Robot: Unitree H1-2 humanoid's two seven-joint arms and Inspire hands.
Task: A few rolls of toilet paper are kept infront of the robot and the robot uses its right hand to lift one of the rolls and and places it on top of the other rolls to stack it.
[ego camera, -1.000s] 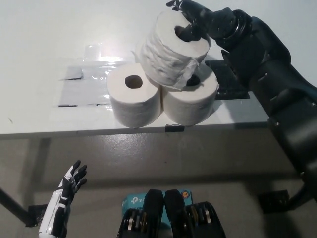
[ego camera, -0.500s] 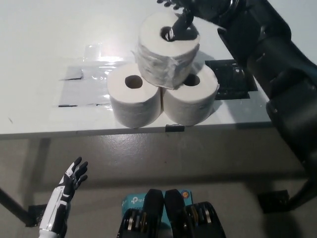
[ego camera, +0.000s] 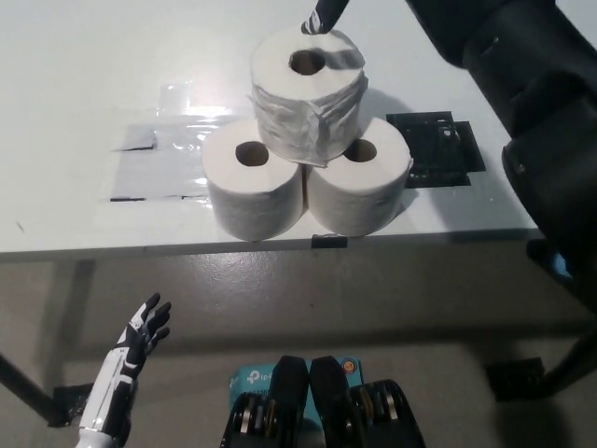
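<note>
Sitting on 2 lower rolls (ego camera: 254, 187), the top roll (ego camera: 306, 98) is resting free; right hand (ego camera: 324, 13) mostly out of frame, grip unclear; left hand (ego camera: 140, 334) is hanging open.

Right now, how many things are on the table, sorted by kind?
Toilet paper rolls: 3, namely the top roll, left roll and right roll
Black mat: 1
Clear plastic sheet: 1
Total: 5

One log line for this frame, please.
top roll: on two lower rolls | right robot hand: above, mostly out of frame | left robot hand: open, low
</note>
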